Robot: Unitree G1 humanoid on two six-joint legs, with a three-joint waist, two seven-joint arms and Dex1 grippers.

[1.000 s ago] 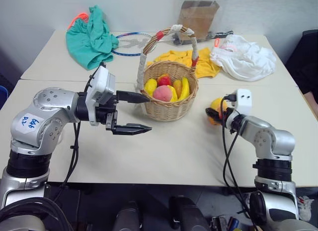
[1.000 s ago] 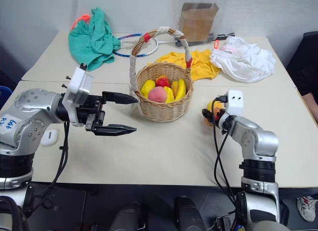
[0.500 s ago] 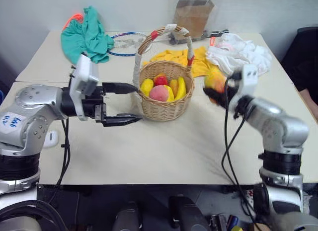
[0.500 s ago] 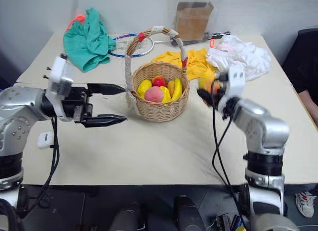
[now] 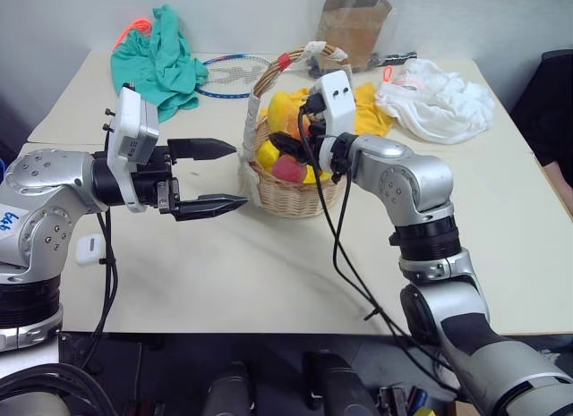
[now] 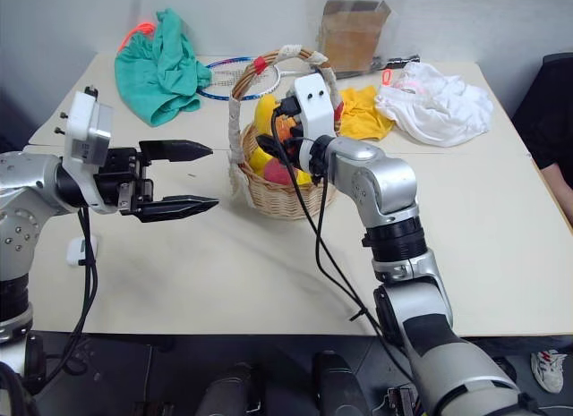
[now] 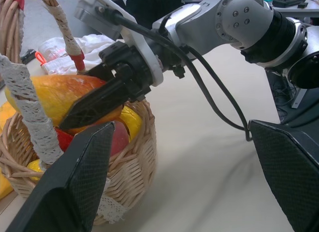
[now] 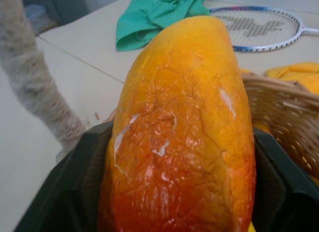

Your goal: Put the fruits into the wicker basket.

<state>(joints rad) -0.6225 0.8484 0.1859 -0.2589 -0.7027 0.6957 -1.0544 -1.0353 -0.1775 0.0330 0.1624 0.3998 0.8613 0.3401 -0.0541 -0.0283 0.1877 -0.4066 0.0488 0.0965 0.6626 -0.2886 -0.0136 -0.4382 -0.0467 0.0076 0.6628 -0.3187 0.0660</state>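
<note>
Mango [image 8: 182,137] sits clenched in the right end effector [image 7: 94,105], directly above the basket [image 5: 295,197] for dropping in; the left end effector [image 5: 210,176], beside it, stands spread and empty.

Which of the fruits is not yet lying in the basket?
The mango: the right gripper holds it above the wicker basket, under the handle. The peach and the yellow fruits lie inside.

Green cloth [image 5: 159,54], racket [image 5: 231,74] — cardboard box [image 5: 356,27], white cloth [image 5: 436,100].
</note>
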